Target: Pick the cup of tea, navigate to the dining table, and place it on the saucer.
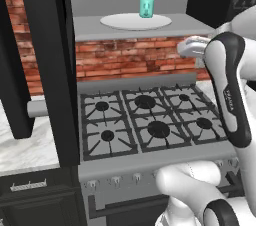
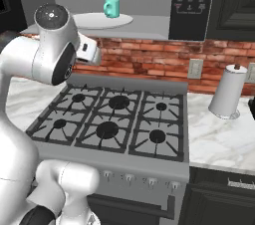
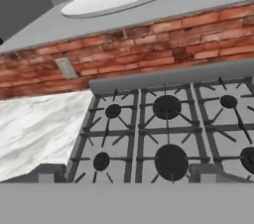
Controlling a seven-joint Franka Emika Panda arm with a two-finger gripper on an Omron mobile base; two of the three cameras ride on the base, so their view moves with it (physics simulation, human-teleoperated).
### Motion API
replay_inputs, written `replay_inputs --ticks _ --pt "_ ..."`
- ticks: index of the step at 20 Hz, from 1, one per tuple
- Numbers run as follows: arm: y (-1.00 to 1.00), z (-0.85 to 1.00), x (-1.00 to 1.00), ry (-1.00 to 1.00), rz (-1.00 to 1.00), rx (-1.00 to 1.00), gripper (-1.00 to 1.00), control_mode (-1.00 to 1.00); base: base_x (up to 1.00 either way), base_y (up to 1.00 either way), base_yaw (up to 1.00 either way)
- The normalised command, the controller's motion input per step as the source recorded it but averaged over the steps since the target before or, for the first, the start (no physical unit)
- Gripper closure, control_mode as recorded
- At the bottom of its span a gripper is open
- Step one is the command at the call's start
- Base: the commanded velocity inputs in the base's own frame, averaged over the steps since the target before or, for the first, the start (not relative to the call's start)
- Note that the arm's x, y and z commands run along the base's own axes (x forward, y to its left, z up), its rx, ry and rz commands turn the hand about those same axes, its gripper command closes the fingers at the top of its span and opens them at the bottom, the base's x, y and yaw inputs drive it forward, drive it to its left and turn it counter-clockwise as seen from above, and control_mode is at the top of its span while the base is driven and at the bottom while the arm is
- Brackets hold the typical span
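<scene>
A: Starting at the left, what was there?
B: A marble bench (image 3: 34,129) lay left of the stove (image 1: 150,122), with a brick wall (image 1: 125,57) behind both.
A: And the cup?
B: The cup (image 1: 146,6) stood upright on a large white plate (image 1: 125,21) inside the open microwave (image 1: 90,25) above the bricks, well behind the burners. From the right base camera its handle pointed left (image 2: 112,7).
A: Where was the arm?
B: It rose over the front of the stove, and the hand (image 3: 127,176) looked down on the burners (only two grey finger tips showed low in its own camera).
A: How did the fingers stand?
B: The fingers (image 3: 47,174) stood spread wide apart with nothing between them, and were well apart from the cup.
A: Further right?
B: The microwave's dark control panel was at its right end, and a paper towel roll (image 2: 228,91) stood on the marble bench (image 2: 214,137) right of the stove.
</scene>
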Motion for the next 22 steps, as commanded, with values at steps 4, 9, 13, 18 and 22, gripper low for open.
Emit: replay_inputs --ticks 4,9,13,18,22 --pt "0.28 1.00 0.00 -0.28 -0.14 -0.01 -1.00 -1.00 0.00 0.00 0.00" --pt "0.58 0.57 0.51 -0.09 -0.20 -0.17 -1.00 -1.00 0.00 0.00 0.00" --pt "0.40 0.10 0.74 -0.02 -0.22 -0.17 -1.00 -1.00 0.00 0.00 0.00" --pt "0.03 0.00 0.62 0.00 -0.12 -0.02 -1.00 -1.00 0.00 0.00 0.00" --pt "-0.25 0.00 0.44 0.00 -0.02 0.02 -1.00 -1.00 0.00 0.00 0.00"
